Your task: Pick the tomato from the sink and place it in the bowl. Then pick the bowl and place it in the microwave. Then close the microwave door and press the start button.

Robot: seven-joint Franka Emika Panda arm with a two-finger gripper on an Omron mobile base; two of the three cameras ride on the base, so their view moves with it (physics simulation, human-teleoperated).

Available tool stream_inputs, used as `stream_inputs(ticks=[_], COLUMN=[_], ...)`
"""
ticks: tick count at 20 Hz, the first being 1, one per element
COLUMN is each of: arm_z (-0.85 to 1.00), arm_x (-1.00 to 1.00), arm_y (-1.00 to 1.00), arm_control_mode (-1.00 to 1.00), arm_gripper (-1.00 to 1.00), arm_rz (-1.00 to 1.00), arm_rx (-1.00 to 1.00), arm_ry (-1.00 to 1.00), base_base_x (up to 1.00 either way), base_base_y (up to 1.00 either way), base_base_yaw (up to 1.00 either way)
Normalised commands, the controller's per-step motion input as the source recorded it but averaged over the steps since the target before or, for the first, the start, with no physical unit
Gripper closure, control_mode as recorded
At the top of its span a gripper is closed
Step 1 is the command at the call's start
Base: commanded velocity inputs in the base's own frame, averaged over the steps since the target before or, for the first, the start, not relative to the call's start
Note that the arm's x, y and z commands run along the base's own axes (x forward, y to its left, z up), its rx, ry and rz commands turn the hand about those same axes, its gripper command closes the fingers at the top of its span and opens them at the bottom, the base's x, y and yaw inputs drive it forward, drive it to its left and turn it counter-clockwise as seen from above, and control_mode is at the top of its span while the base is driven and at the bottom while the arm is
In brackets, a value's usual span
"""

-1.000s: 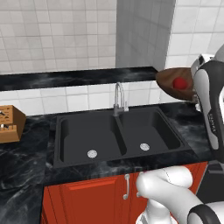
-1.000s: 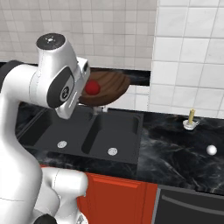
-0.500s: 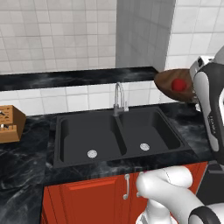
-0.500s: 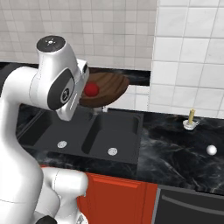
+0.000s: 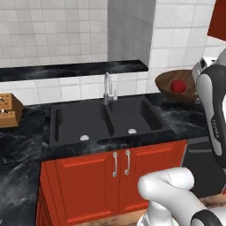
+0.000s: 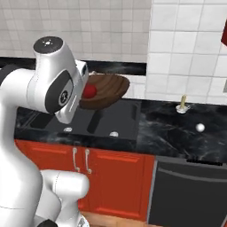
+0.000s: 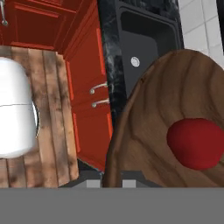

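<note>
The dark brown wood-grain bowl (image 5: 165,83) (image 6: 110,88) (image 7: 151,118) hangs in the air above the counter to the right of the black sink (image 5: 98,118) (image 6: 111,119) (image 7: 141,41). The bright red tomato (image 5: 178,86) (image 6: 90,91) (image 7: 195,143) lies inside it. My gripper (image 7: 111,180) is shut on the bowl's near rim; in both base views the white arm covers the fingers. The bowl tilts slightly. The microwave and its door are out of view.
A curved silver faucet (image 5: 107,86) stands behind the sink. A wooden knife block (image 5: 8,110) sits at the left. Red cabinet doors (image 5: 114,176) run below the counter, a dark appliance front (image 6: 190,195) beside them. A yellow candle in a white holder and a white ball (image 6: 200,127) rest on the right counter.
The whole picture has shifted: the base has backed away from the counter, so cabinet fronts and floor now show. The bowl with the tomato stays held in my gripper.
</note>
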Motion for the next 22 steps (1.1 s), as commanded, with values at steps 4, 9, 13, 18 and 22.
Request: stream_inputs(ticks=[4,9,13,18,22], arm_z=[0.0,0.0,0.0,0.0,0.0], arm_x=[0.0,0.0,0.0,0.0,0.0], arm_y=[0.0,0.0,0.0,0.0,0.0], arm_control_mode=[1.0,1.0,1.0,1.0,1.0], arm_gripper=[1.0,1.0,1.0,1.0,1.0], arm_rz=[0.0,0.0,0.0,0.0,0.0], arm_rx=[0.0,0.0,0.0,0.0,0.0], arm_ry=[0.0,0.0,0.0,0.0,0.0], base_base_x=[-0.02,0.0,0.0,0.0,0.02], base_base_y=[-0.23,-0.09,-0.17,-0.38,-0.4], base_base_yaw=[-0.78,-0.88,-0.87,-0.82,-0.79])
